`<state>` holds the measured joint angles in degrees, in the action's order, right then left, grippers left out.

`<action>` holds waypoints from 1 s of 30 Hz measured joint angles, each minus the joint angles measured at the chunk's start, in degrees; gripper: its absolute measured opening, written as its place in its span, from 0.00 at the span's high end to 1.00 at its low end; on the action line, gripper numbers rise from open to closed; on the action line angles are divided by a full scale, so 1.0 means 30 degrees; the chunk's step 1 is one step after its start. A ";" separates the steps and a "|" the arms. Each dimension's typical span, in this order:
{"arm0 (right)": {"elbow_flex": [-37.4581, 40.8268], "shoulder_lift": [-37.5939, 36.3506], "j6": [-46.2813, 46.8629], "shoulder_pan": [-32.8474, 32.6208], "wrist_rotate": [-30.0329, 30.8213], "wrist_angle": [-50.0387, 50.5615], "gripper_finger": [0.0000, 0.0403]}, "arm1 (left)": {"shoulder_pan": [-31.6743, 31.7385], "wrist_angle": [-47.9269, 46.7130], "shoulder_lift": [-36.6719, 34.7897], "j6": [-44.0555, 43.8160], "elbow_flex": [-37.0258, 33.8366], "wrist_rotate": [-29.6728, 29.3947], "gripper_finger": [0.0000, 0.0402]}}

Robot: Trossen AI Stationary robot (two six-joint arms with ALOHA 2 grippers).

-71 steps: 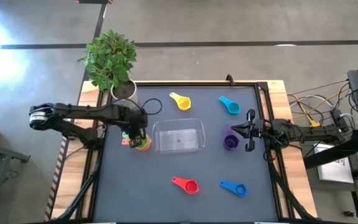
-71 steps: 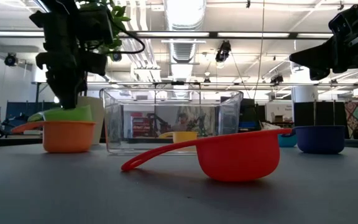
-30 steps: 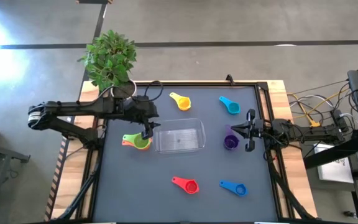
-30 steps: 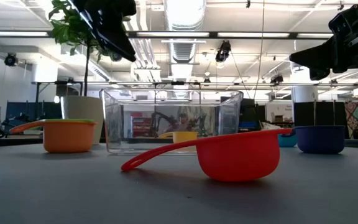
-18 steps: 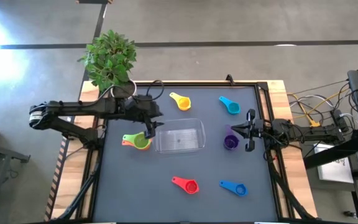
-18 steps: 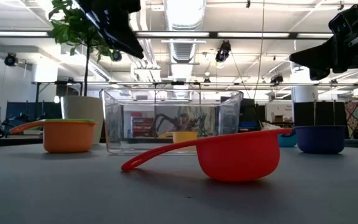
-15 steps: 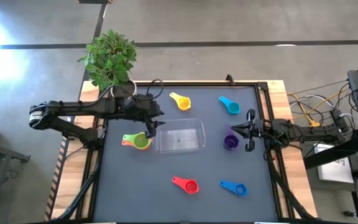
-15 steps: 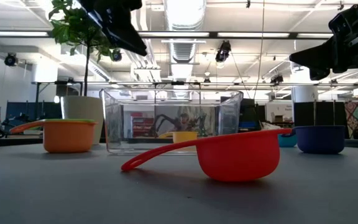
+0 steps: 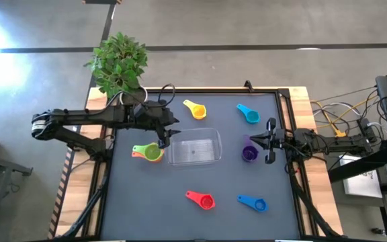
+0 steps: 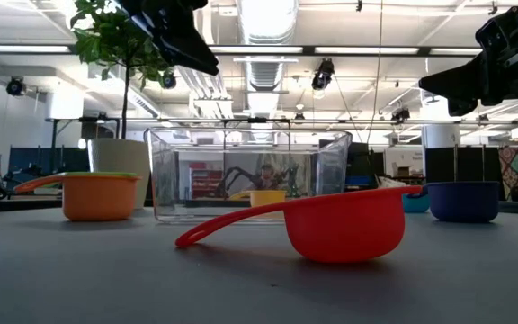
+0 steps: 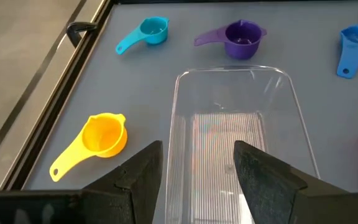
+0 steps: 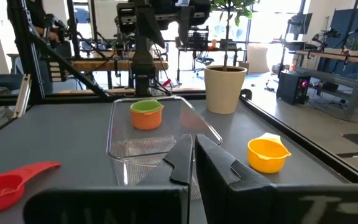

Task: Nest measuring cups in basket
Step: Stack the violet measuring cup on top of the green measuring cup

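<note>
The clear basket (image 9: 195,156) stands mid-table. Left of it a green cup (image 9: 152,153) sits nested in an orange cup (image 10: 100,198). Around the basket lie single cups: yellow (image 9: 195,109), light blue (image 9: 248,114), purple (image 9: 249,154), red (image 9: 201,199) and blue (image 9: 252,202). My left gripper (image 9: 164,136) hangs open and empty above the basket's left end (image 11: 178,124), fingers slanting down. My right gripper (image 9: 254,140) waits shut at the right, just beyond the purple cup.
A white plant pot (image 9: 133,98) with a leafy plant stands at the table's far left corner. A black cable (image 9: 166,113) loops near it. The table's raised frame (image 9: 284,121) borders the mat. Open mat lies along the near edge between the red and blue cups.
My left gripper has come up from the green and orange cups, which stay nested on the table. It now hangs over the basket's left end. In the last second it has tipped its fingers upward a little.
</note>
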<state>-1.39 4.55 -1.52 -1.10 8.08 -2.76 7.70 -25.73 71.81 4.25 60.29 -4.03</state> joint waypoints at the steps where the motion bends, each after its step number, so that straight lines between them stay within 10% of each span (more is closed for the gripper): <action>1: -0.0002 0.0003 0.0000 0.0003 0.0000 0.0000 0.98 | 0.0000 0.0056 0.0000 0.0000 0.0000 0.0000 0.55; 30: 0.0000 0.0000 0.0000 0.0002 -0.0002 0.0000 0.98 | -0.3318 -0.0192 -0.3499 -0.2206 -0.2189 -0.2271 0.55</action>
<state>-1.39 4.55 -1.52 -1.09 8.07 -2.76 -2.25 -26.30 61.31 -2.37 53.73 -10.84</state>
